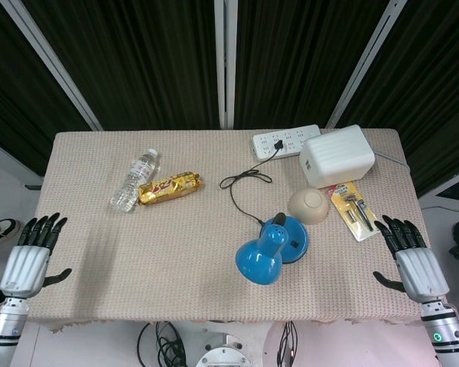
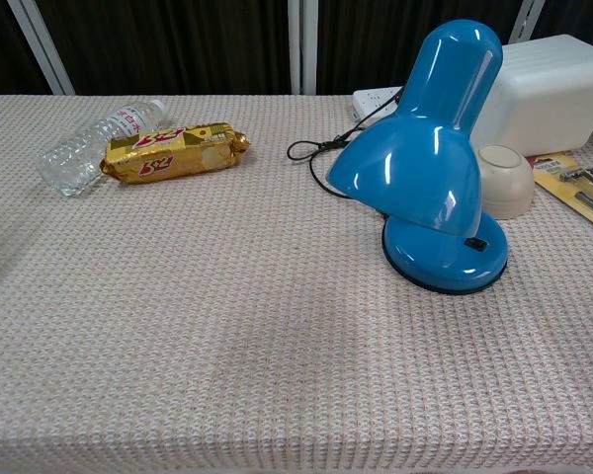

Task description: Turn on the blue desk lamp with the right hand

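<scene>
The blue desk lamp [image 1: 271, 245] [image 2: 430, 163] stands right of the table's middle, its shade tipped toward the front edge. A small black switch [image 2: 477, 242] sits on its round base [image 2: 445, 257]. Its black cord [image 1: 241, 183] runs back to a white power strip [image 1: 285, 141]. My right hand [image 1: 410, 258] hovers open over the table's front right corner, fingers spread and pointing away, well right of the lamp. Beyond the front left corner my left hand [image 1: 29, 256] is open too. Neither hand shows in the chest view.
A beige bowl [image 1: 309, 204] touches the lamp base's far right side. Behind it stands a white box [image 1: 336, 155], and a razor pack [image 1: 356, 211] lies beside the bowl. A water bottle [image 1: 135, 180] and a gold snack pack [image 1: 168, 187] lie at the left.
</scene>
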